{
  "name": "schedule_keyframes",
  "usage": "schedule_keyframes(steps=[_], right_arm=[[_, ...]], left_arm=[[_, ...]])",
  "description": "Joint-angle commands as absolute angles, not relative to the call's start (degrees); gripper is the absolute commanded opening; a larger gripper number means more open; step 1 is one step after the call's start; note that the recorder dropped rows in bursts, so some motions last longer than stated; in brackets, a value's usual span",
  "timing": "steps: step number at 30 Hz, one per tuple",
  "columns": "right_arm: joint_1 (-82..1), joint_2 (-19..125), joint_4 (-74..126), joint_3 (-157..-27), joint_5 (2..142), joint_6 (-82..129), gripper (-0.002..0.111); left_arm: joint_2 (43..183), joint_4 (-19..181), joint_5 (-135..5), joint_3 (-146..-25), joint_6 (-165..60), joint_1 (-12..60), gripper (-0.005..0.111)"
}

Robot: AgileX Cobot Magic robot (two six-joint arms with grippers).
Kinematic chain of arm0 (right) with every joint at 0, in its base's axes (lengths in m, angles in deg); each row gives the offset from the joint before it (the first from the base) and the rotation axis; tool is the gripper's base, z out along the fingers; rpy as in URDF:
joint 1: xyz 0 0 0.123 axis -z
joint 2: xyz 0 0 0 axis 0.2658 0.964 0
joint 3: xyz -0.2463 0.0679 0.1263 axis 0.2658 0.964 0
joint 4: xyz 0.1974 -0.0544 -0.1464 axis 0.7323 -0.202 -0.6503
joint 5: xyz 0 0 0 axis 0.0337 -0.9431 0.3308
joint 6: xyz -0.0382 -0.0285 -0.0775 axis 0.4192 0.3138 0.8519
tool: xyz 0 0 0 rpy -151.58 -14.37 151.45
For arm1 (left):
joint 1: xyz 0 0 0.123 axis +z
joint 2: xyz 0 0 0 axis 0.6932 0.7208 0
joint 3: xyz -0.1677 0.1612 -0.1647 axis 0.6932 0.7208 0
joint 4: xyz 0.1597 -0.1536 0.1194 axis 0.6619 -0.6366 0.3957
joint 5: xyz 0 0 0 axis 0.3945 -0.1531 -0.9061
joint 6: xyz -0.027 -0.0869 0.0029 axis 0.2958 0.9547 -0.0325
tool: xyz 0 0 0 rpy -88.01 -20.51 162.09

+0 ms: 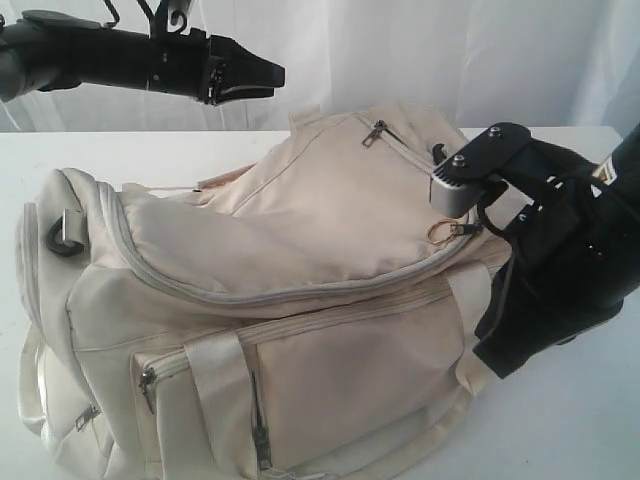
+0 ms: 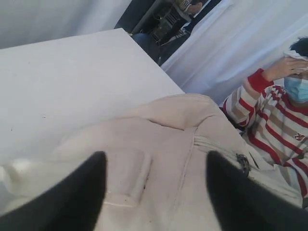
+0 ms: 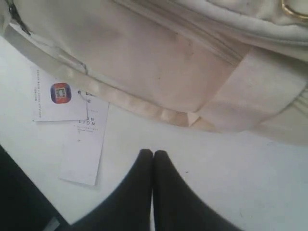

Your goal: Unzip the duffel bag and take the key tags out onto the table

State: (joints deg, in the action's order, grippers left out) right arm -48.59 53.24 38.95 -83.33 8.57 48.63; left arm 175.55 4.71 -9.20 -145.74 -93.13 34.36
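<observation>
A cream duffel bag (image 1: 300, 300) lies on the plain white bench (image 1: 580, 430), white curtains (image 1: 400, 50) behind and a masked person (image 2: 274, 120) nearby, left jaws wide above the bag, right jaws pressed together, empty.

White curtains (image 1: 420, 50) hang behind, a masked person (image 2: 276, 115) beside them.

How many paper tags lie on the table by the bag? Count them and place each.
2. One paper tag with a red-and-blue logo lies at the duffel bag's edge; a longer paper tag beside it reaches toward the right hand. Others may hide under the bag.
</observation>
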Motion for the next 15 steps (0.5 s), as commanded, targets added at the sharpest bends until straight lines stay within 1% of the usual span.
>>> schedule_keyframes(steps=[1,2,4,6,8,11,14,15], right_arm=[[-48.54,52.81,38.78,-83.11,9.32,49.30,0.000],[-48.54,52.81,38.78,-83.11,9.44,49.30,0.000],[-48.54,52.81,38.18,-83.38,9.95,49.30,0.000],[-48.54,52.56,36.01,-84.50,11.17,49.30,0.000],[-48.54,51.86,33.21,-86.24,13.45,48.99,0.000],[-48.54,50.28,28.96,-89.23,17.72,45.25,0.000],[-48.54,48.50,24.64,-92.17,19.32,42.28,0.000],[-48.54,48.00,23.32,-92.93,19.32,41.48,0.000]], left_arm=[[174.38,3.61,-6.72,-147.58,-93.38,35.44,0.091],[174.38,3.61,-5.27,-148.49,-93.15,35.99,0.093],[174.28,2.96,-1.22,-150.54,-92.69,37.08,0.092],[173.60,2.94,4.18,-152.86,-91.60,38.06,0.088],[172.43,3.50,5.10,-154.95,-90.90,38.51,0.081],[169.06,9.00,5.10,-155.60,-85.53,38.51,0.062],[165.33,19.36,5.10,-155.60,-81.63,38.51,0.033],[164.23,24.01,5.10,-155.60,-80.42,38.51,0.021]])
